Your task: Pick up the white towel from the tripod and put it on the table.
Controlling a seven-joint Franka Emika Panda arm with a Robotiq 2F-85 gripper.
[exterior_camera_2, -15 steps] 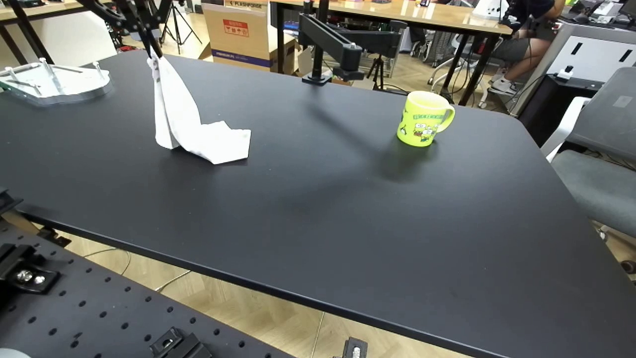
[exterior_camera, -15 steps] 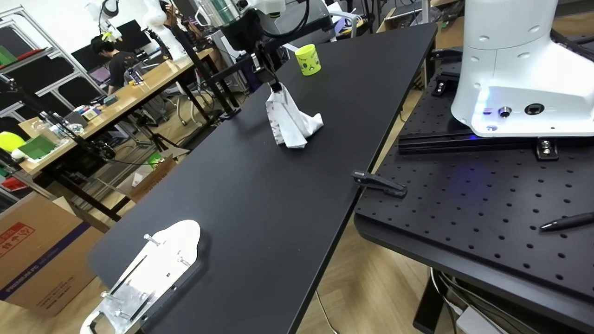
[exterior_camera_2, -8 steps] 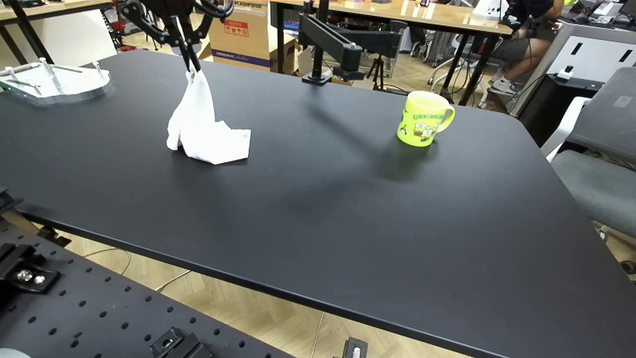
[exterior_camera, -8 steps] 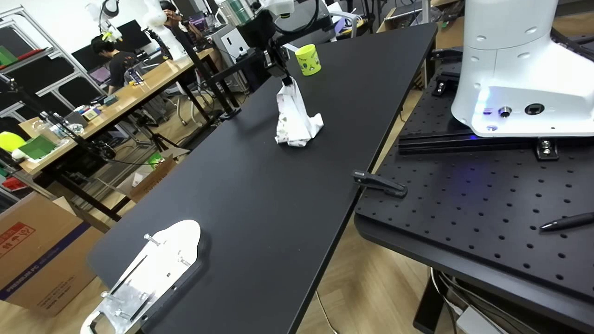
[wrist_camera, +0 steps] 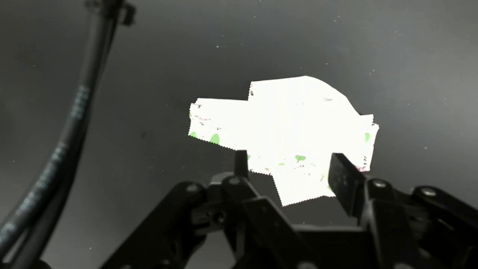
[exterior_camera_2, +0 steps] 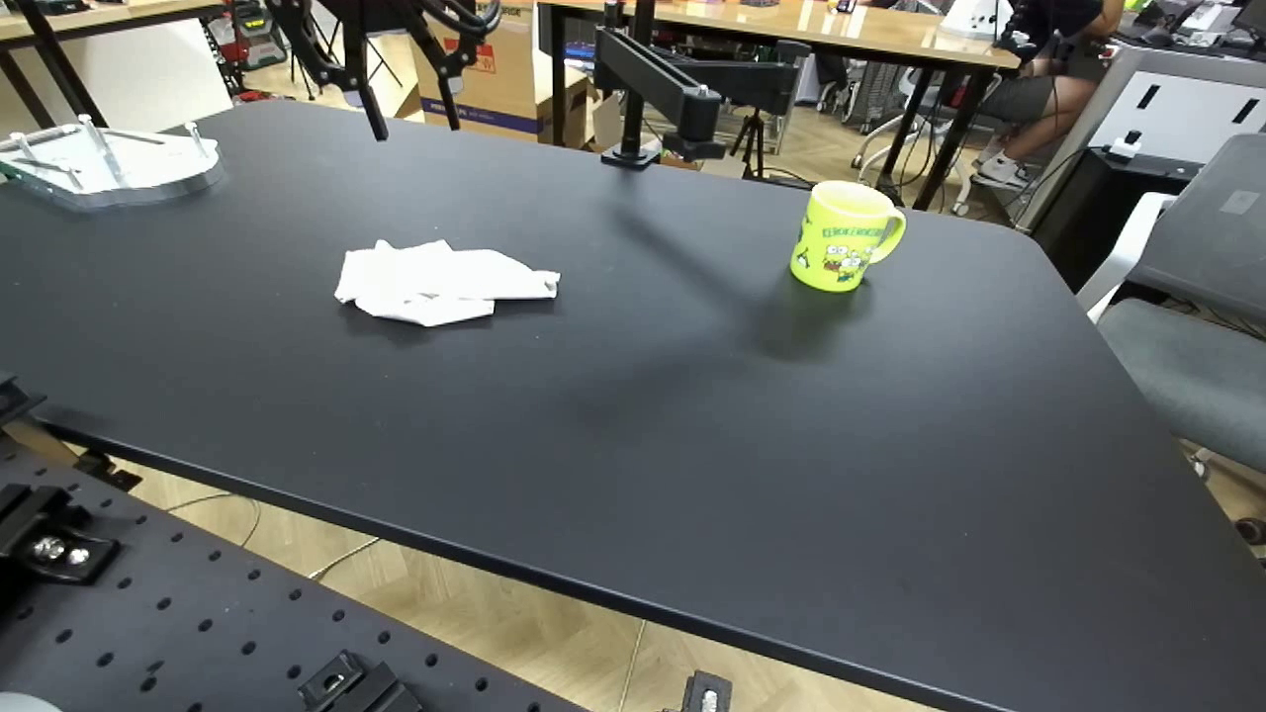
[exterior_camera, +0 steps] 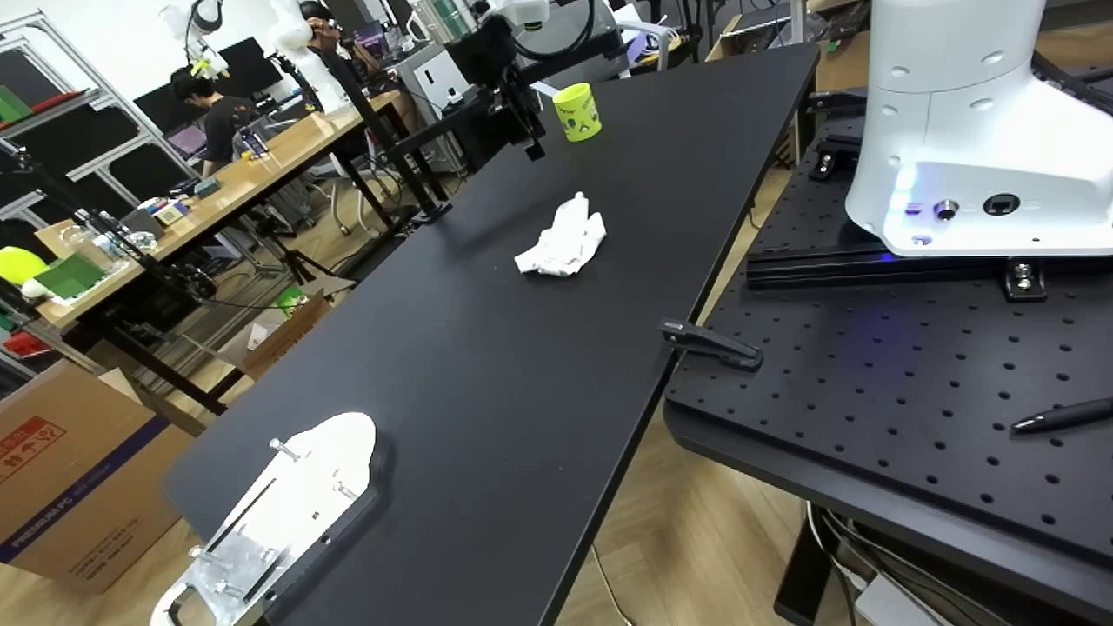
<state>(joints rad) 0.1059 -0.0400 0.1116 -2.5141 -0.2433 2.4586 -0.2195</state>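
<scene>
The gripper (wrist_camera: 289, 158) is released: in the wrist view its fingers (wrist_camera: 345, 181) stand apart, and the towel (wrist_camera: 295, 123) lies on the table (wrist_camera: 157, 67) beneath them. The towel is folded over itself, with green print near its edges.

In an exterior view, the parted fingers hang above the table, clear of the towel, which lies low and crumpled. A yellow-green mug (exterior_camera_2: 836, 232) stands upright to the right of the towel, well apart. A plate (exterior_camera_2: 158, 160) with posts rests at the table's left end.

In an exterior view, the gripper is raised, apart from the towel. A clip (exterior_camera: 711, 344) lies across the edges of the table and the perforated board (exterior_camera: 878, 374) beneath the base (exterior_camera: 983, 165).
</scene>
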